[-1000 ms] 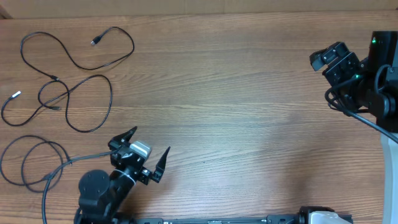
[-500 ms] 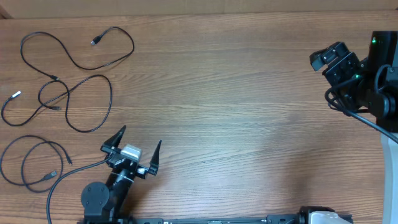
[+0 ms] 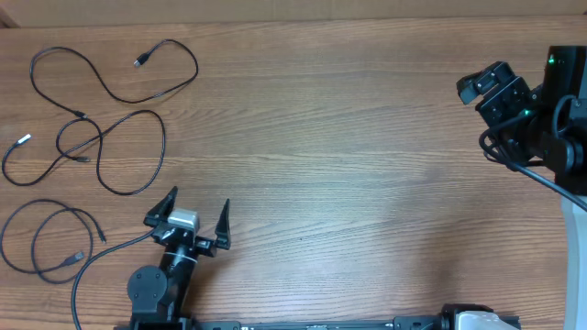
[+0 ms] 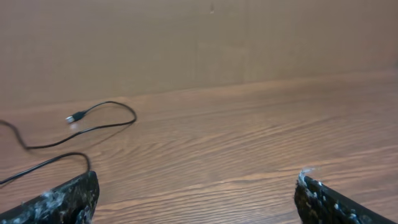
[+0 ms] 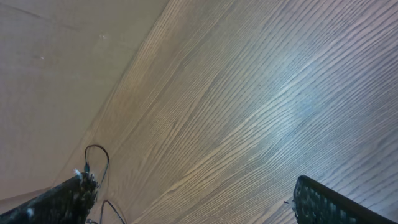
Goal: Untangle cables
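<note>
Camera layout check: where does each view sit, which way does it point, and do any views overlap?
Overhead: above the table, looking straight down; cables lie left, left gripper at the bottom edge, right gripper far right.
Left wrist: low over the table, facing the back wall; its two fingertips fill the bottom corners.
Right wrist: tilted, looking across the wood toward a distant cable loop; its fingertips in the bottom corners.
Shared: overhead and left wrist both show the plug-ended cable.

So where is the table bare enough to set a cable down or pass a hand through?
The table is bare across its whole middle, from the left gripper to the right arm. It is crowded along the left edge, where three cables lie in loose loops, far corner to near.
</note>
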You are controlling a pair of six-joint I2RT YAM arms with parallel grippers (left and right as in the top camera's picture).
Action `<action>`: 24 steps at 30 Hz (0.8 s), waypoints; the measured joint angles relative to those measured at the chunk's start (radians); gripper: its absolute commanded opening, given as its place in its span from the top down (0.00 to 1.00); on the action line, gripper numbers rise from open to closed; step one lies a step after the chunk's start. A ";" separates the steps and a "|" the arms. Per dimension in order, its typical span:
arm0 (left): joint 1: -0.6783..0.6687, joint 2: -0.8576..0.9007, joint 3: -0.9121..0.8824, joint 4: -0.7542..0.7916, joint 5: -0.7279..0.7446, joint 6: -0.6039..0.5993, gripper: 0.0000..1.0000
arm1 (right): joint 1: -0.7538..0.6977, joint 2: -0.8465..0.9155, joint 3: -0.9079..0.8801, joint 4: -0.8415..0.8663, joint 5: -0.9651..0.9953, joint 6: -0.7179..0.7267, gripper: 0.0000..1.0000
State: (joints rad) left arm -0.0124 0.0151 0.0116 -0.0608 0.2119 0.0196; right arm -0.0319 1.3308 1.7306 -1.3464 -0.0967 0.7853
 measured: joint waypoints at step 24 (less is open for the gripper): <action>0.015 0.000 0.000 -0.018 -0.179 -0.021 0.00 | 0.000 0.000 0.000 0.000 0.000 0.000 0.00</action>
State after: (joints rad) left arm 0.0029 0.0151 0.0116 -0.0788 0.0334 -0.0017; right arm -0.0322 1.3308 1.7309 -1.3460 -0.0971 0.7849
